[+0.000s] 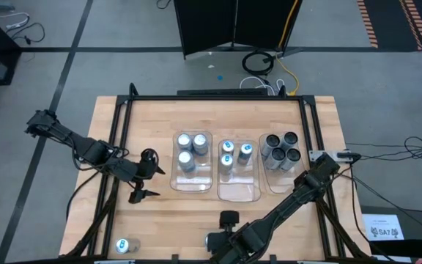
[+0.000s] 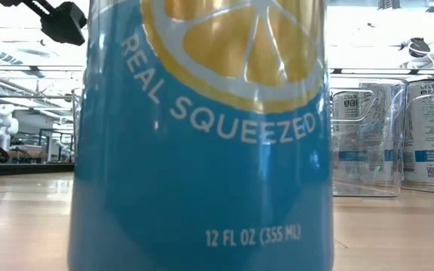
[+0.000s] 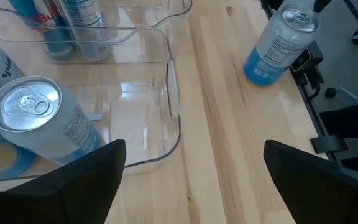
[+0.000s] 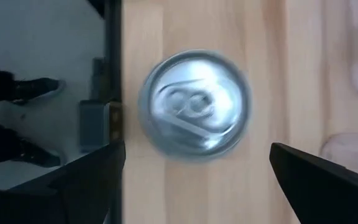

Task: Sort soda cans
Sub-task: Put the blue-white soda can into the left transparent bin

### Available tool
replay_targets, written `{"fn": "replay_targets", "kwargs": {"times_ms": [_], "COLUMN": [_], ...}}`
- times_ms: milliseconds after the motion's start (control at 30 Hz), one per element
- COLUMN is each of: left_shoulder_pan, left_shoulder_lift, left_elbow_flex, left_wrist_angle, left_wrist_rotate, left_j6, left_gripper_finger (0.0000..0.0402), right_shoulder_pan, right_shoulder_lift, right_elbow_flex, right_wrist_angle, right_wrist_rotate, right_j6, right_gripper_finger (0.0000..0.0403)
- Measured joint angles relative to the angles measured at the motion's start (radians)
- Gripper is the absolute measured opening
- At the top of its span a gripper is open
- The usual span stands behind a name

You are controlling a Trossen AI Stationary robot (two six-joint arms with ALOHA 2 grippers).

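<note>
A blue lemon-print soda can point(image 4: 194, 102) stands upright at the table's near edge, close in front of the low view's camera point(image 2: 202, 135). My right gripper point(image 4: 197, 168) hovers open above it, one finger to each side and not touching; in the high view the gripper point(image 1: 222, 229) hides the can. My left gripper point(image 1: 143, 176) waits open beside the left tray point(image 1: 191, 183). That tray holds three silver-white cans point(image 1: 189, 150), the middle tray holds three blue-marked cans point(image 1: 233, 152), and the right tray holds several dark grey cans point(image 1: 280, 149). Another can point(image 1: 123, 245) stands at the near left.
The three clear trays stand side by side mid-table, each with free room at its near end point(image 1: 238, 187). A black frame rail point(image 4: 112, 74) runs along the table edge right beside the can. A person's dark shoes point(image 4: 33, 90) show on the floor beyond that edge.
</note>
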Motion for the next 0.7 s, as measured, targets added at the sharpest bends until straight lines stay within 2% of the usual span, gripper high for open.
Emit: {"fn": "replay_targets", "kwargs": {"times_ms": [200, 333, 433, 700], "left_shoulder_pan": [0.000, 0.000, 0.000, 0.000], "left_shoulder_lift": [0.000, 0.000, 0.000, 0.000], "left_elbow_flex": [0.000, 0.000, 0.000, 0.000], "left_wrist_angle": [-0.003, -0.025, -0.026, -0.058], "left_wrist_rotate": [0.000, 0.005, 0.023, 0.047], "left_j6": [0.001, 0.001, 0.001, -0.016], "left_gripper_finger": [0.0388, 0.0388, 0.0388, 0.0388], "right_shoulder_pan": [-0.020, -0.031, -0.037, -0.060], "right_shoulder_lift": [0.003, 0.003, 0.004, 0.005], "right_elbow_flex": [0.000, -0.012, -0.043, -0.087], "right_wrist_angle": [0.026, 0.076, 0.141, 0.175], "right_wrist_rotate": [0.053, 0.027, -0.036, -0.042], "right_j6": [-0.054, -0.068, -0.071, -0.093], "right_gripper_finger": [0.0391, 0.0391, 0.0391, 0.0386]}}
